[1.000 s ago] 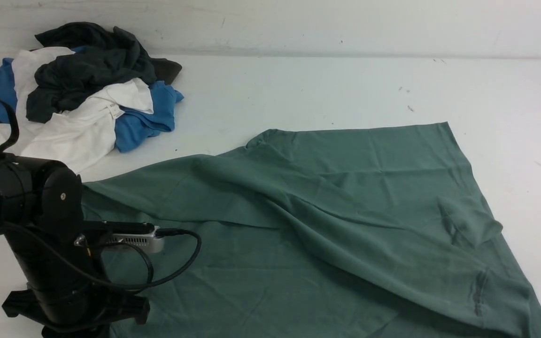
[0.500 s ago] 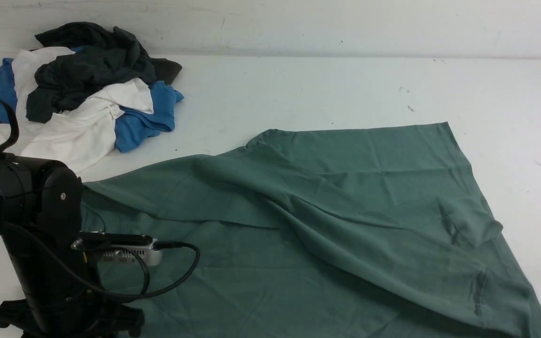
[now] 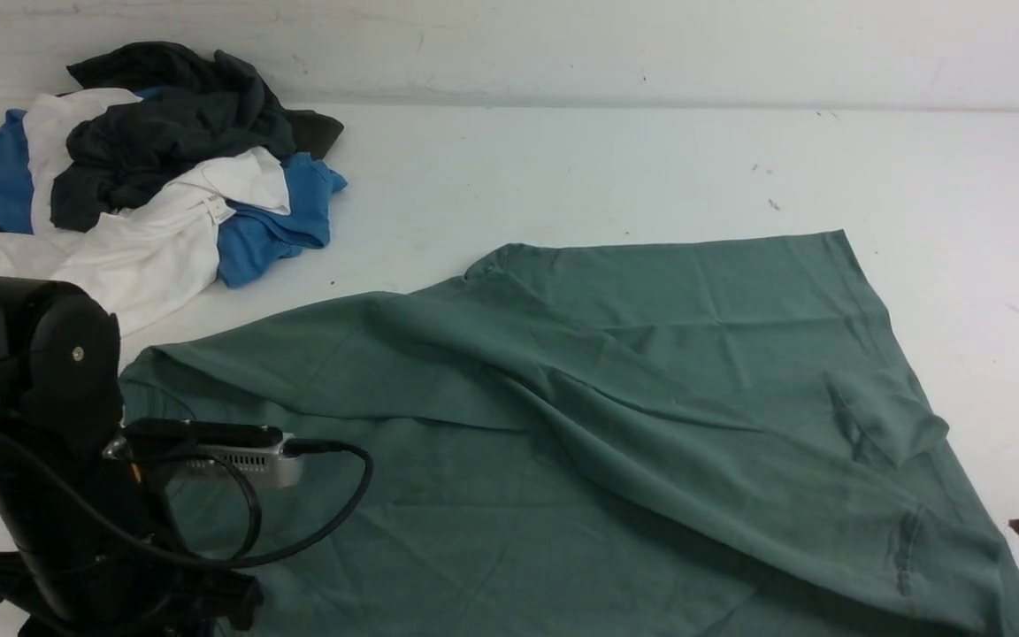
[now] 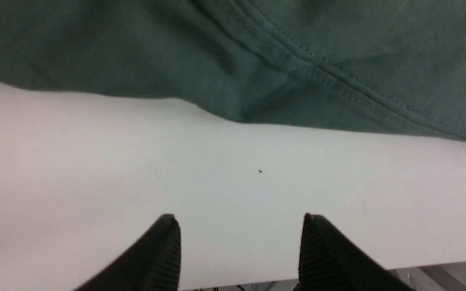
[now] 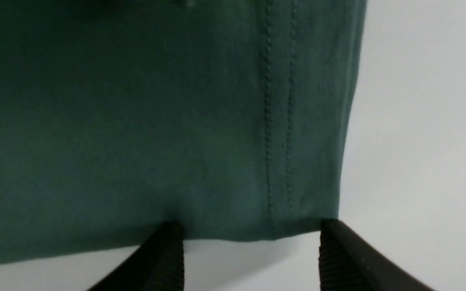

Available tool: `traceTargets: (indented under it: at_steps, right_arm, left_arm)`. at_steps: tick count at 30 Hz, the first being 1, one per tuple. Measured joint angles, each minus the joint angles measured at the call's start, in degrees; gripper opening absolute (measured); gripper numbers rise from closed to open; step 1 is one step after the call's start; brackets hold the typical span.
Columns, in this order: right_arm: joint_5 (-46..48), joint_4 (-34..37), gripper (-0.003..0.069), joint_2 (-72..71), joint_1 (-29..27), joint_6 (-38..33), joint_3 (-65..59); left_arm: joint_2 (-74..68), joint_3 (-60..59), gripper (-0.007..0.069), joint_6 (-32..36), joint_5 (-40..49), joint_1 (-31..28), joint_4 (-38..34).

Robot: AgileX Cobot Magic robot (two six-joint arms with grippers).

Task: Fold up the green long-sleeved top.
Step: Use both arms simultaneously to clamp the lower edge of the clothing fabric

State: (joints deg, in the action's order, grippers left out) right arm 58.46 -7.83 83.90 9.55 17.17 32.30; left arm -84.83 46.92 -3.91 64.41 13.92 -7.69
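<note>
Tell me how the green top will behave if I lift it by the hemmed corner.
Probably floppy: the green top lies in soft folds, so it should drape and trail. Likely light; the cloth looks thin at the double-stitched hem. A push would probably bunch it on the table rather than slide it whole.

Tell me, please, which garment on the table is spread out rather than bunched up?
The green top: it lies spread out on the table, while the blue, white and dark grey clothes sit crumpled together at the far left.
</note>
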Motion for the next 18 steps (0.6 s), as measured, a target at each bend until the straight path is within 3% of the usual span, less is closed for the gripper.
traceTargets:
  at_steps: [7, 14, 18]
  right_arm:
    - [-1.75, 5.07, 0.0422, 0.41, -9.59, -8.05, -0.01]
    - [-2.7, 5.48, 0.0414, 0.45, -10.21, -10.44, -0.01]
    - [-3.17, 6.04, 0.0321, 0.45, -10.21, -12.13, -0.01]
  left_arm:
    - [6.29, -0.06, 0.0377, 0.28, -1.45, 0.0, -2.6]
    - [6.42, -0.06, 0.0377, 2.1, -1.57, 0.0, -6.36]
    - [6.42, -0.06, 0.0377, 4.82, -1.57, 1.69, -9.54]
